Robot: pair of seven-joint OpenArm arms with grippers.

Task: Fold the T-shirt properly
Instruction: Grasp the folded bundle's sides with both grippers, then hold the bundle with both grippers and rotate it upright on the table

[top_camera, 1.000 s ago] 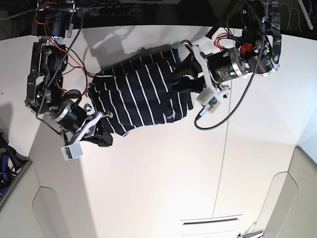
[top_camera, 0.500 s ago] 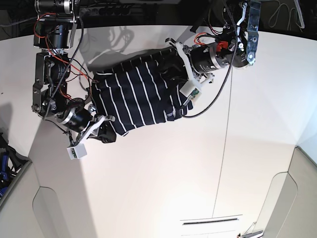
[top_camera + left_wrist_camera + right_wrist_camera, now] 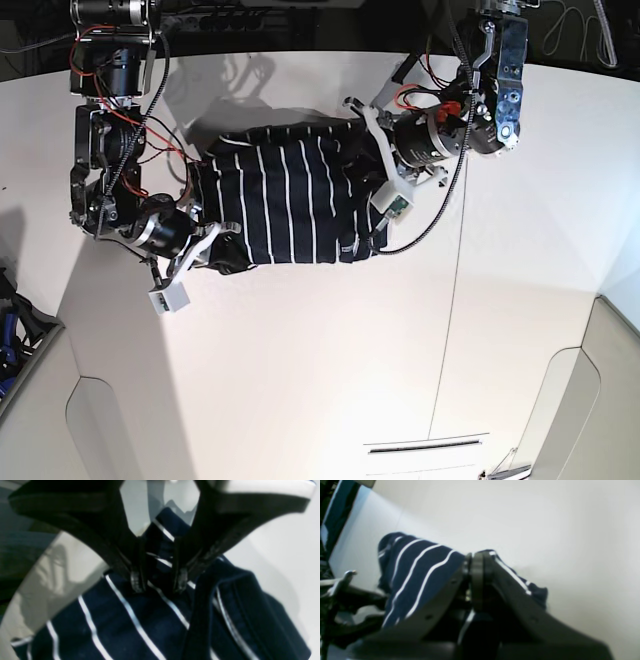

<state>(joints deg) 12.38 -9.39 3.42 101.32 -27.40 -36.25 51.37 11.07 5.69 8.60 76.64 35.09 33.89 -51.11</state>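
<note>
The dark navy T-shirt (image 3: 285, 200) with thin white stripes lies bunched in a rough rectangle at the back of the white table (image 3: 330, 350). My left gripper (image 3: 357, 180) is at its right edge. In the left wrist view its jaws (image 3: 158, 586) stand close together with a raised fold of the shirt (image 3: 140, 620) between them. My right gripper (image 3: 228, 252) is at the shirt's lower left corner. In the right wrist view it (image 3: 473, 560) is shut on an edge of the striped fabric (image 3: 420, 565). No label shows.
A seam (image 3: 452, 320) runs down the table right of the shirt. A slot (image 3: 425, 446) is near the front edge. The table's left side steps down to a grey panel (image 3: 40, 400), with dark gear (image 3: 10, 320) at the far left. Red and black cables hang by both arms.
Both grippers have swung with the shirt. Its stripes ran diagonally and now run nearly straight front to back. The left gripper moved down, the right gripper moved right, and the shirt looks more squared.
</note>
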